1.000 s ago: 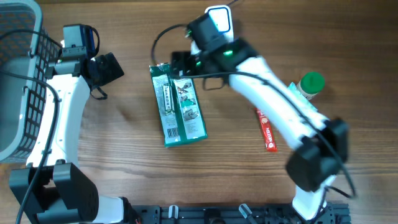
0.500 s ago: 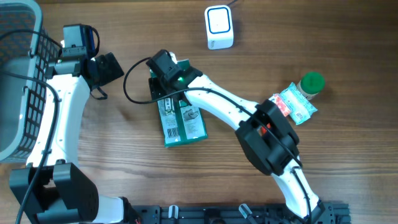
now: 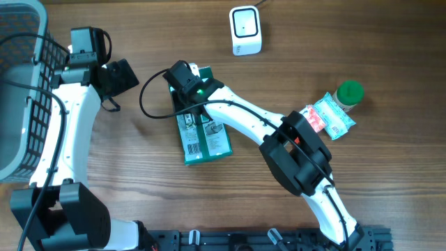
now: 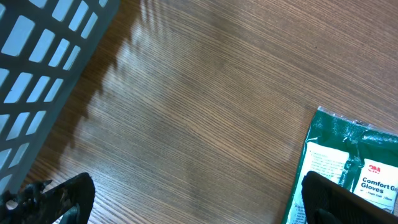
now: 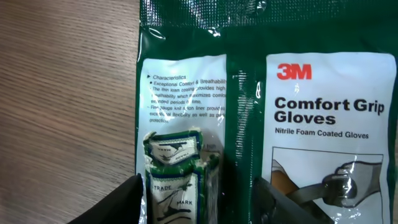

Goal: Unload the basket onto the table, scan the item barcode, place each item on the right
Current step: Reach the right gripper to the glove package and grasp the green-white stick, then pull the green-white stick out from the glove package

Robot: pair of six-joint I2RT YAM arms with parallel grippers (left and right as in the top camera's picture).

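Observation:
A green 3M glove packet (image 3: 203,138) lies flat on the wooden table, left of centre. My right gripper (image 3: 187,87) is down on its far end. In the right wrist view the packet (image 5: 311,81) fills the frame and my right gripper (image 5: 196,199) has its jaws drawn in on the packet's left half, one finger at the left edge, the other on the middle fold, a small green and white pack lying between them. My left gripper (image 3: 118,77) hovers wide open left of the packet, holding nothing. In the left wrist view the left gripper (image 4: 199,205) spans bare wood, the packet (image 4: 354,155) at its right finger.
A white barcode scanner (image 3: 245,30) stands at the back centre. A grey basket (image 3: 17,84) sits at the far left, also in the left wrist view as basket (image 4: 43,56). At the right are a green-capped bottle (image 3: 349,93) and a small red and white packet (image 3: 327,117).
My right arm swung left from beside the scanner down onto the packet's far end, and its jaws narrowed around the small green and white pack on the packet's left half. The left arm stayed still.

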